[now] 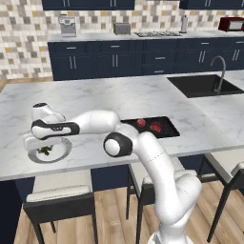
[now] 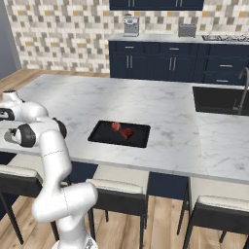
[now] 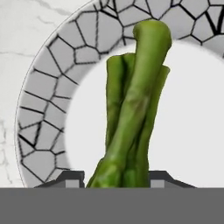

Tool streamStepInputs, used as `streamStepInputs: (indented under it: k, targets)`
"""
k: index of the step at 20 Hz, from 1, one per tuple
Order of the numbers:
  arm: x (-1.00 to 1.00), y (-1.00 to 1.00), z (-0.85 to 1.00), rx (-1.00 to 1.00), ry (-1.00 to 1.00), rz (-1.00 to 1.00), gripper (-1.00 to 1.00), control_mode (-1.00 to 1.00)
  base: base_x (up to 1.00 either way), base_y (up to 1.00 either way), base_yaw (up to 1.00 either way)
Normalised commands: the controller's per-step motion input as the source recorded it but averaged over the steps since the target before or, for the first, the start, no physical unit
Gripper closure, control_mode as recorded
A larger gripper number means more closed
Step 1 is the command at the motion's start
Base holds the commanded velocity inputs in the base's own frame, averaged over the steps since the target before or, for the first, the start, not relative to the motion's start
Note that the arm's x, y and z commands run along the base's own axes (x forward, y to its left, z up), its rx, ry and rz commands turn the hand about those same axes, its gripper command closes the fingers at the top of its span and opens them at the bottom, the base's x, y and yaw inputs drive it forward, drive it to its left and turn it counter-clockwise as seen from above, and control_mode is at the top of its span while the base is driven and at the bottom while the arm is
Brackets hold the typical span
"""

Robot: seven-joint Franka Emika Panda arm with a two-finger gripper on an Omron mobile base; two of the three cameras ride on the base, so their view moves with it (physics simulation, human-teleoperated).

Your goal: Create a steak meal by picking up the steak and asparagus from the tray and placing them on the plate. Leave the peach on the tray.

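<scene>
One bunch, the asparagus (image 3: 133, 118), sits clenched in the pincer (image 3: 116, 177) directly over the plate (image 3: 43, 113), stalks running out across its white centre, ready for release.

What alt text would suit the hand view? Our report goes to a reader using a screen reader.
A bunch of green asparagus rises between the tips of the pincer, which is shut on it, directly over the white centre of a round plate with a grey cracked-pattern rim. White marble counter shows beyond the rim.
</scene>
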Motion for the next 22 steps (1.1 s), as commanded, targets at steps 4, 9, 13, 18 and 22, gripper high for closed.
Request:
streamStepInputs:
  k: [4, 9, 13, 18, 22]
  targets:
    - [0.0, -0.17, -0.01, 0.0, -0.14, 0.0, -1.0, -1.0, 0.0, 0.0, 0.0]
    - [0.0, -0.28, 0.0, 0.0, -0.17, 0.0, -1.0, -1.0, 0.0, 0.0, 0.0]
    - [-0.17, -0.2, -0.01, 0.0, -0.21, 0.0, -1.0, -1.0, 0.0, 0.0, 0.0]
    - [-0.55, -0.83, 0.23, 0.11, -0.21, -0.02, -1.0, -1.0, 0.0, 0.0, 0.0]
    - [-0.52, -1.0, 0.45, 0.26, -0.17, -0.05, -1.0, -1.0, 0.0, 0.0, 0.0]
